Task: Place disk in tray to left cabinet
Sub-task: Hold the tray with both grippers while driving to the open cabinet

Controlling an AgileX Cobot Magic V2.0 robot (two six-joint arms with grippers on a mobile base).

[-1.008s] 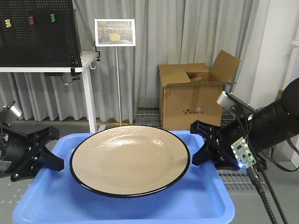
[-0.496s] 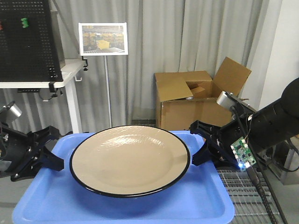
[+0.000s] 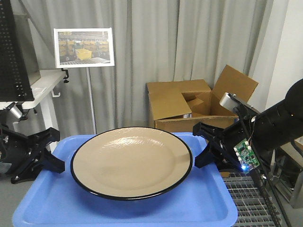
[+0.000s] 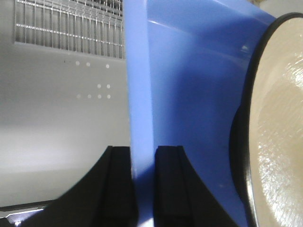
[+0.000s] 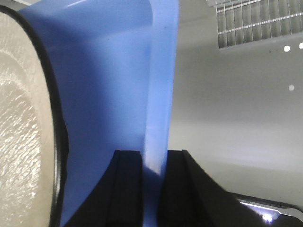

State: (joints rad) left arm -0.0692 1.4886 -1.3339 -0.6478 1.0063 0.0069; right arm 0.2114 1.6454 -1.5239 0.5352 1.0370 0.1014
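The tan disk [image 3: 131, 161] with its thin black rim lies in the blue tray [image 3: 199, 210], nearly filling its width. Both arms hold the tray up in the air. My left gripper [image 3: 53, 153] is shut on the tray's left lip [image 4: 140, 113], one black finger on each side of it. Over on the other side my right gripper [image 3: 204, 146] is shut on the right lip [image 5: 158, 113] the same way. Each wrist view shows the disk's edge [image 4: 279, 142] [image 5: 23, 142] just inside the lip. The cabinet is out of view.
Ahead stands an open cardboard box [image 3: 182, 106] against grey curtains. A sign on a thin pole [image 3: 84, 47] and a white table [image 3: 40, 82] with a black pegboard [image 3: 10, 52] are at the left. A metal floor grate [image 3: 258, 203] lies at the lower right.
The background has slid left and the box now looks larger, so the base has moved or turned. Tray, disk and both grippers keep the same places relative to the camera.
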